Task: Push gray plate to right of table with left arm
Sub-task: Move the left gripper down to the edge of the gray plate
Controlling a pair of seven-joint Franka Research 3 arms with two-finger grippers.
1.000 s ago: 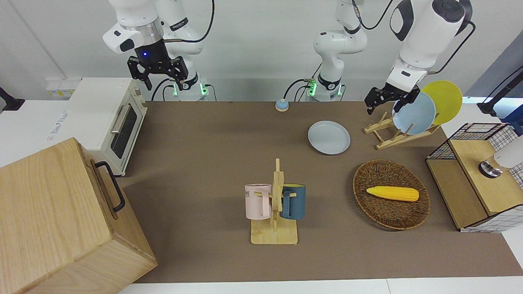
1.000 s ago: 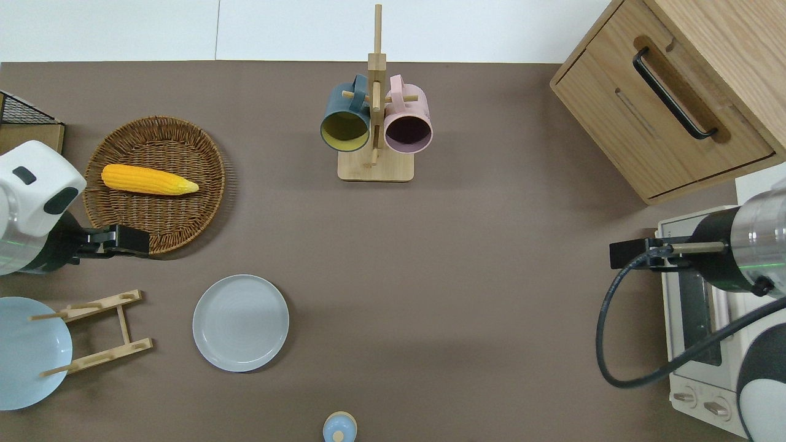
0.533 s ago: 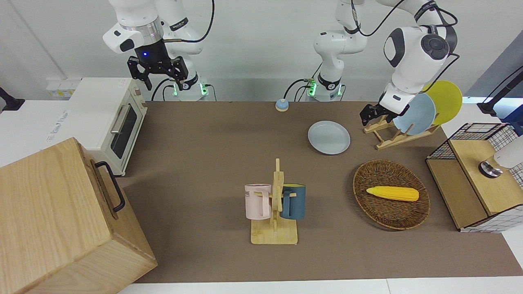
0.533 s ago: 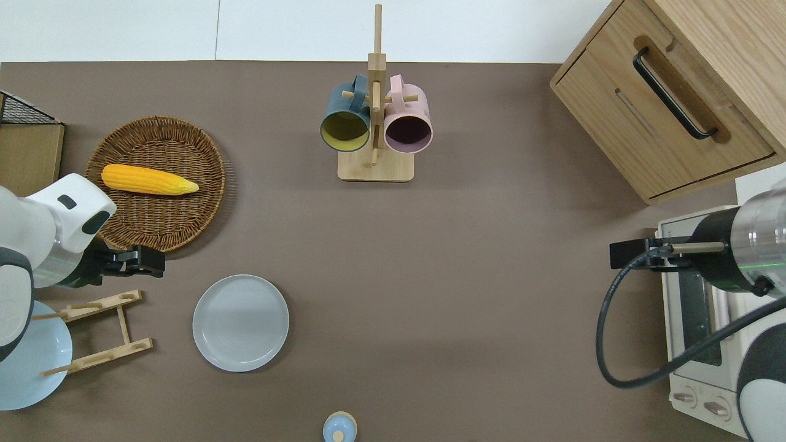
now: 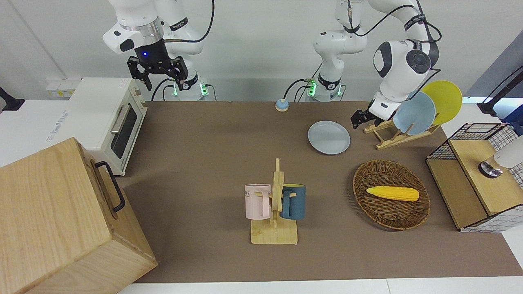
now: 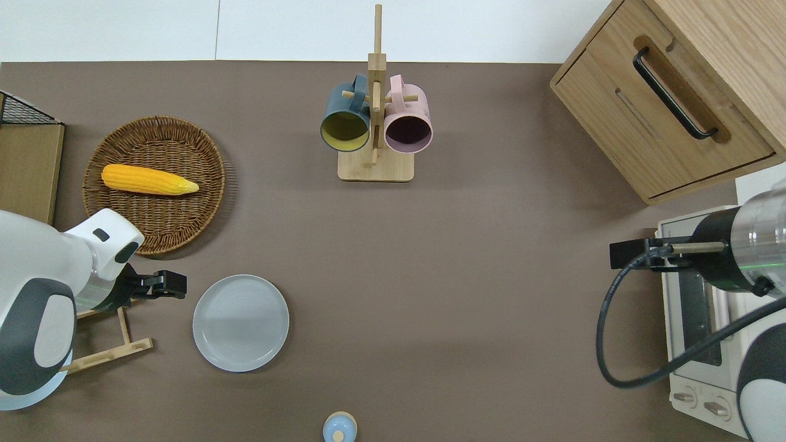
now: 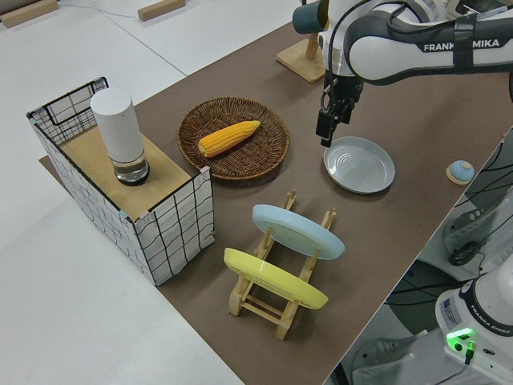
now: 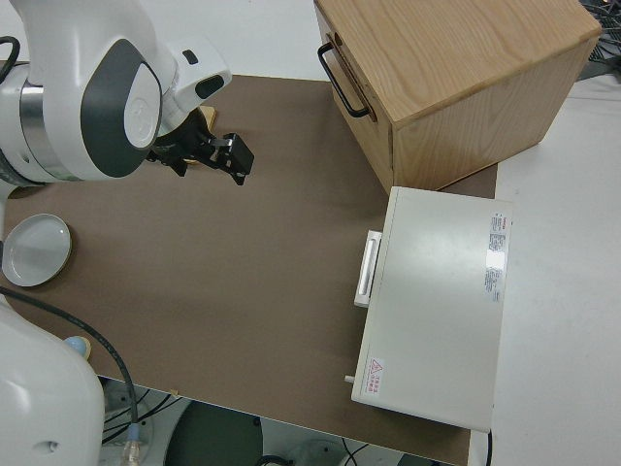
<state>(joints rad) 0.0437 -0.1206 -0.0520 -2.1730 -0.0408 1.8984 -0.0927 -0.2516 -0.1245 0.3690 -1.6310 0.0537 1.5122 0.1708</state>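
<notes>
The left arm's small black two-finger hand point(image 6: 164, 284) hangs low beside the round pale gray-blue plate point(image 6: 241, 322), on the side toward the left arm's end of the brown matte worktop point(image 6: 442, 294), apart from the rim; whether its fingers stand wide or narrow I cannot tell; it holds nothing. The wooden plate rack point(image 6: 120, 352) sits just under the wrist; the wicker basket point(image 6: 155, 184) with its yellow corn cob point(image 6: 149, 180) lies farther out. To push well, I judge the hand should drop until its tips are level with the rim, meet the plate squarely at its middle, then sweep steadily toward the right arm's end; off-centre contact would likely spin the plate aside. The right arm is parked.
</notes>
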